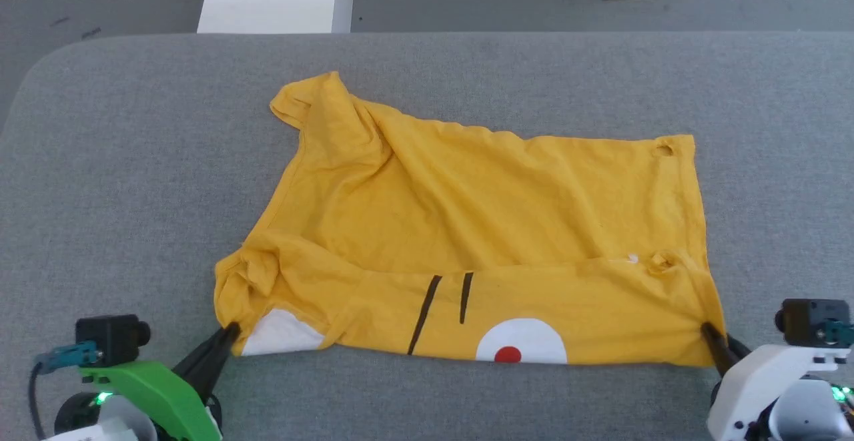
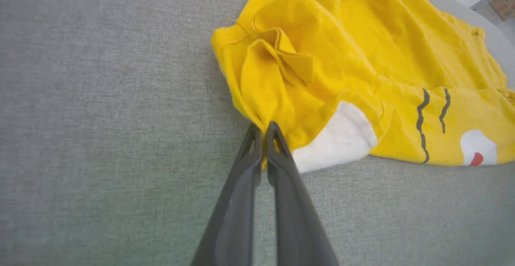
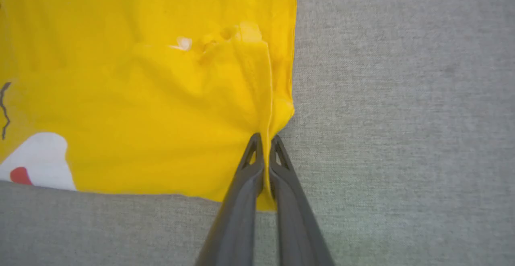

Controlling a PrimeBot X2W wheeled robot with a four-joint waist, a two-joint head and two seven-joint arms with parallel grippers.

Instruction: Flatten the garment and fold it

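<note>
Garment (image 1: 467,227) rumpled, partly spread at middle of grey table (image 1: 133,161); face print along near edge. Left gripper (image 1: 231,329) clamped on near left corner, right gripper (image 1: 706,327) on near right corner; fabric bunched at both.

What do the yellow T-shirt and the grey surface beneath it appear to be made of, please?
The yellow T-shirt: soft matte knit, probably cotton; it bunches into loose folds and puckers where pinched. The grey surface: matte woven upholstery-like fabric, judging by its fine flecked weave; what lies underneath cannot be told.
</note>
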